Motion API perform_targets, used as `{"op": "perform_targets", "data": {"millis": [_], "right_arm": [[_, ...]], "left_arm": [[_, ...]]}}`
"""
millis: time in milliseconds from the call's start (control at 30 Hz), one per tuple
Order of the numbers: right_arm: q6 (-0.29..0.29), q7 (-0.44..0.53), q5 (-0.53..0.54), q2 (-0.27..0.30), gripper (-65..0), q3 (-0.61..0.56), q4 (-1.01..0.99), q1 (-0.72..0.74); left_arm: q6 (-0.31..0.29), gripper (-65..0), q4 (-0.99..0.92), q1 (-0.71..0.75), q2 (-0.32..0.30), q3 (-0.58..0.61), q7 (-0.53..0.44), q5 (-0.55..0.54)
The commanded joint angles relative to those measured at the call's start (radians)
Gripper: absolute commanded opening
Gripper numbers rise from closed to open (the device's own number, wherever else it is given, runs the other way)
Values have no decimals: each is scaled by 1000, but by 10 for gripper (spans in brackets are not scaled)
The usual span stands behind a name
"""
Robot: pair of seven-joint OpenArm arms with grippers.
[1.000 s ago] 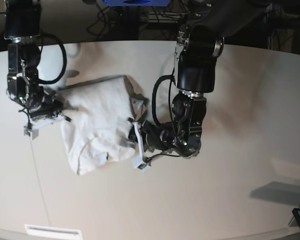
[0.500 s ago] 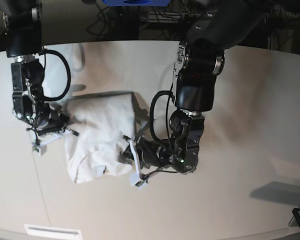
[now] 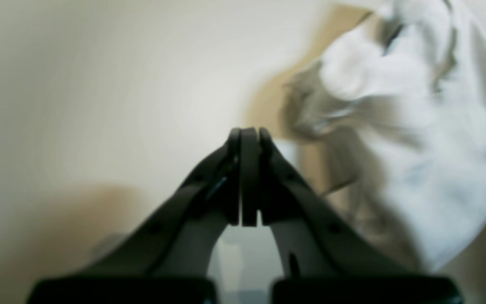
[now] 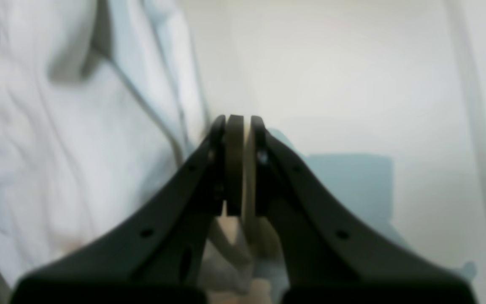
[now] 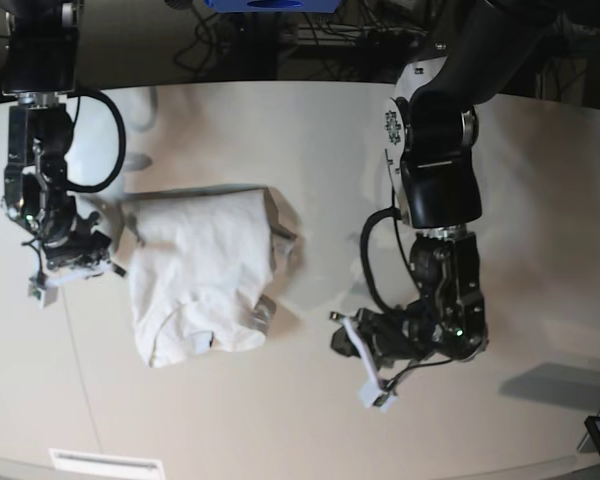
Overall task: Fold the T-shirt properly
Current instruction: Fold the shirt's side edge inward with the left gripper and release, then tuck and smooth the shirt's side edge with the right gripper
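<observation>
The left hand (image 3: 245, 139) is seen closest in its wrist view, its two dark fingers pressed together with nothing between them. Behind it, the T-shirt (image 3: 416, 139) is shown to the right as a blurred white heap on the table (image 3: 99, 84), apart from the fingertips. No lettering, brand or label can be read on the cloth in that view; it is too blurred.

The right hand (image 4: 238, 126) is seen closed as well in its own wrist view, with only a thin pale gap between the pads and no cloth caught in it. The T-shirt (image 4: 57, 139) is shown just to the left of that hand, with creases and a hemmed edge running along it, while bare table (image 4: 352, 76) is shown to the right.

What the wrist views leave out is given by the base view: the T-shirt (image 5: 205, 275) is laid as a rough rectangle on the table (image 5: 310, 420), partly folded, with a corner turned up at its right edge. The right hand (image 5: 65, 270) is placed just beside its left edge, and the left hand (image 5: 365, 365) is held well clear of it, lower right. No writing can be made out on the shirt there either.
</observation>
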Motion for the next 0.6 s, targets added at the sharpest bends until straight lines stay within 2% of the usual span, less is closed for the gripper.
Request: {"op": "perform_targets", "data": {"millis": [0, 200, 300, 433, 567], "right_arm": [[9, 18, 8, 10, -620, 17, 37, 11], [15, 20, 15, 10, -620, 38, 224, -50], [15, -5, 32, -2, -620, 37, 324, -76], [18, -44, 155, -28, -620, 37, 333, -81], [86, -46, 259, -31, -620, 37, 317, -84]], "left_arm": [[-9, -650, 66, -5, -20, 4, 12, -11], [-9, -650, 445, 208, -140, 1, 135, -8], [-9, -650, 608, 317, -193, -2, 149, -12], [-9, -650, 677, 421, -220, -23, 149, -12], [-9, -650, 680, 469, -217, -81, 146, -14]]}}
